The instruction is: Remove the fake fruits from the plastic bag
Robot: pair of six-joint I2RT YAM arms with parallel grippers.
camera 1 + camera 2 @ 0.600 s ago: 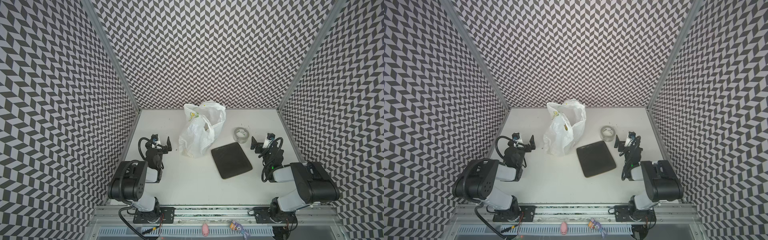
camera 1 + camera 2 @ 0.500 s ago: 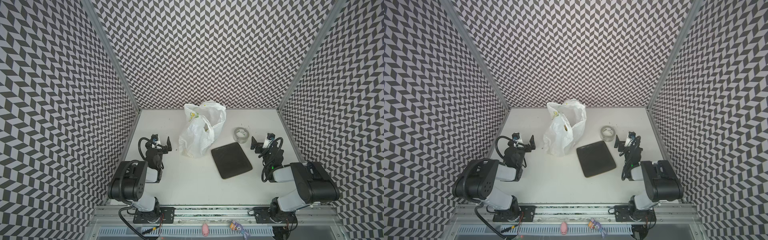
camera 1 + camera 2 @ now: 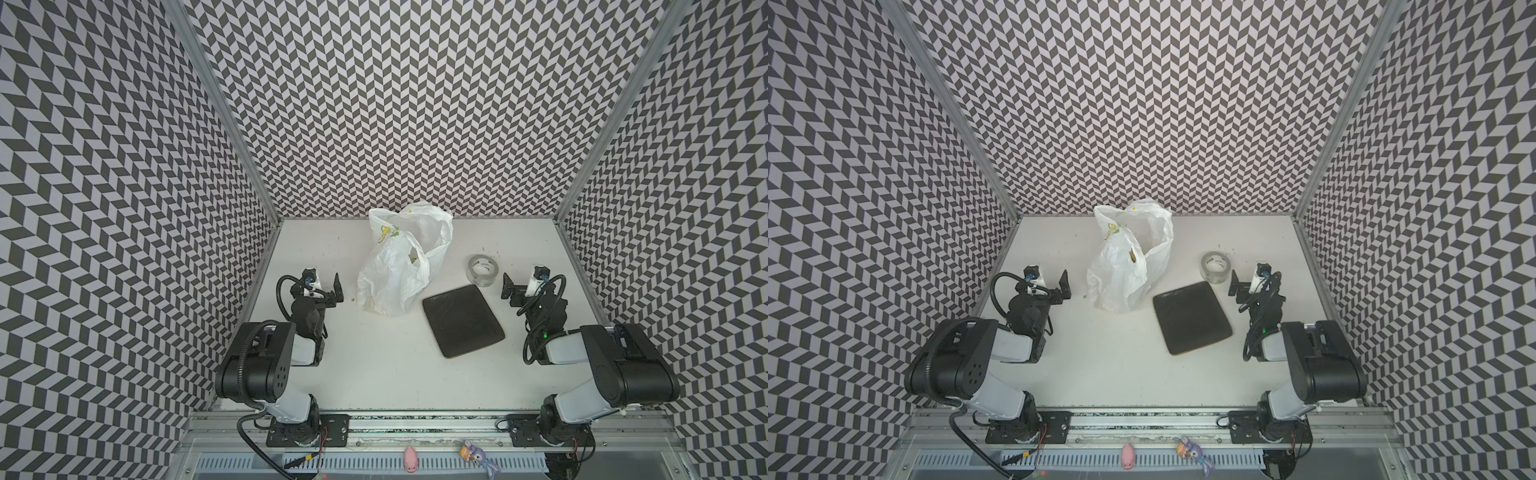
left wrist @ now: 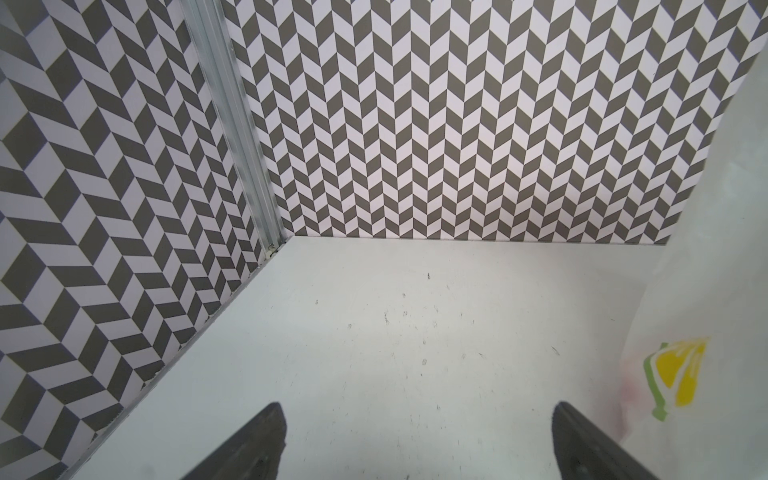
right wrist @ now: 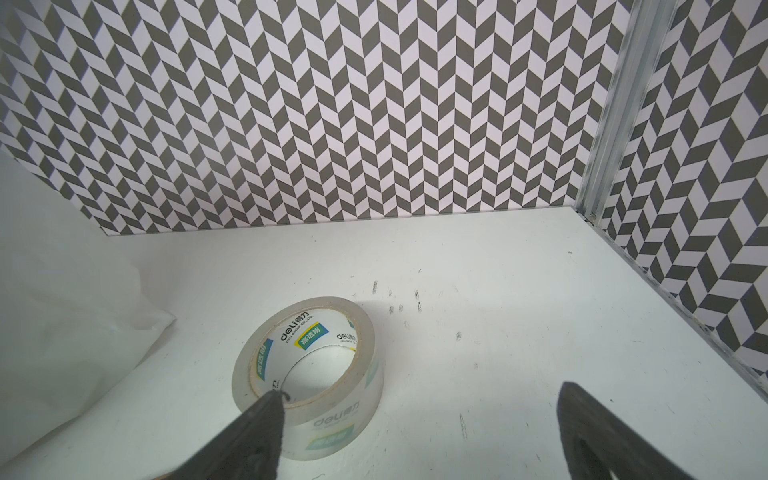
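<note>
Read a top view as a dial with the back wall at 12. The bag slumps on the table at about 12 o'clock from its centre, and its handles and mouth seem to lie toward the back wall. No fruits lie outside it, so I judge all of them are inside. Only a faint pink tinge shows through the film in the left wrist view, and I cannot tell where they sit.

The left gripper rests at the bag's 9 o'clock, near but apart, its fingers spread fully and empty. The right gripper sits well apart at the bag's 3 o'clock, equally wide and empty. The tape is just ahead of one of its fingers, and the tray is at its 8 o'clock.

The likeliest trouble is the thin film:
- **Pinch:** It may catch plastic alone and drag the whole bag.
- **Mouth:** It may collapse if one arm reaches in while no handle is held.
- **Fruits:** Glossy and round, they could squirt from the fingers or roll away once freed.
- **Tape:** The right arm could knock it when crossing toward the bag.
</note>
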